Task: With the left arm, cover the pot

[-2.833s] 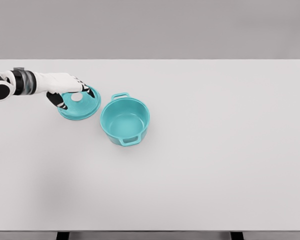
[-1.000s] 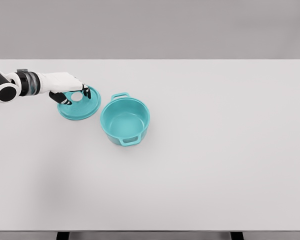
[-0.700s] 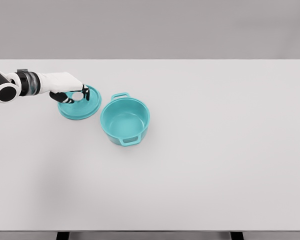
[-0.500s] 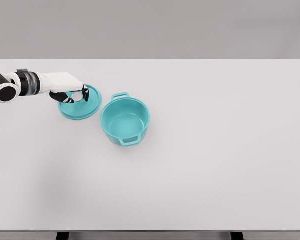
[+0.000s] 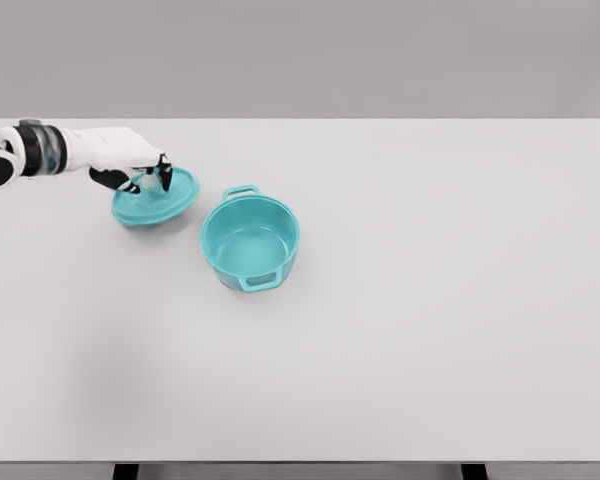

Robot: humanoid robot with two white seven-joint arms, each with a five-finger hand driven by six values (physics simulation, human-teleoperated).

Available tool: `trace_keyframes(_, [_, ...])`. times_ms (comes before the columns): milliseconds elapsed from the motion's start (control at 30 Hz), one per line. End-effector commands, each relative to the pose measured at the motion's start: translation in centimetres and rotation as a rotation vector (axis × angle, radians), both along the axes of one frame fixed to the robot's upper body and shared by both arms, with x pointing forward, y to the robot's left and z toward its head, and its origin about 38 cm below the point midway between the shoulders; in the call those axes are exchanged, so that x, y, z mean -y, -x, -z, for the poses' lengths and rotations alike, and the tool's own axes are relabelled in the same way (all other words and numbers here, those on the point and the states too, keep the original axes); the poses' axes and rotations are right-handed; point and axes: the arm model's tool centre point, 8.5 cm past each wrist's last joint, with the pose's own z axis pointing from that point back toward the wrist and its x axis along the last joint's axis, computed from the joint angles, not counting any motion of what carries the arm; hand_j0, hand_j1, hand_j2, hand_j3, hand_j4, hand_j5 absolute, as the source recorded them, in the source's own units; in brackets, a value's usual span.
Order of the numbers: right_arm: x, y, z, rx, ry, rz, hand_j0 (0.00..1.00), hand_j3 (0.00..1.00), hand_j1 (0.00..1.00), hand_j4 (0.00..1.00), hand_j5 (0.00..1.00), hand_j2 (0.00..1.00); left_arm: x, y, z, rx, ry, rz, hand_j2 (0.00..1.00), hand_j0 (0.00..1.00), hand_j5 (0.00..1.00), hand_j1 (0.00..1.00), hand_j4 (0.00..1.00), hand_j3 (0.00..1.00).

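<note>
Left arm cut off at the left edge of the frame, only the forearm, dark wrist band and left hand (image 5: 130, 160) show in the upper left; right arm out of view. The lid's knob is mostly hidden under the fingertips (image 5: 164, 172), a small pale patch at most, hard to make out. The near underside of the teal lid (image 5: 155, 198) is in shadow, so whether any of its edge touches the table (image 5: 430, 300) cannot be told for sure; it looks tilted, right rim higher than the left. The forearm runs roughly level from the left edge toward the right, hand white with dark finger segments, palm facing down, fingers curled downward and pinched narrow on the top centre of the lid, thumb dark and tucked on the near side. The lid sits in the upper left of the frame, just beside the pot (image 5: 250, 243) and up-left of it, apart from it with a thin strip of table between. The pot stands upright left of centre, open mouth facing up, inside bare, one loop handle at its upper rim pointing toward the back of the table, the other at the lower front rim. Table legs are barely visible as dark stubs at the bottom edge.
</note>
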Motion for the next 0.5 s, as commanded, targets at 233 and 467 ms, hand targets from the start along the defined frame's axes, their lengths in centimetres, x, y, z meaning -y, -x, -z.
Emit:
trace_keyframes(233, [0.0, 0.0, 0.0, 0.000, 0.000, 0.000, 1.00, 1.00, 1.00, 1.00, 1.00, 1.00, 1.7, 1.0, -2.4, 0.040, 0.014, 0.103, 0.51, 0.51, 0.51, 0.51, 0.51, 0.51])
trace_keyframes(467, [0.0, 0.0, 0.0, -0.001, 0.000, 0.000, 1.00, 1.00, 1.00, 1.00, 1.00, 1.00, 3.0, 1.7, -4.1, 0.077, 0.025, 0.158, 0.51, 0.51, 0.51, 0.51, 0.51, 0.51])
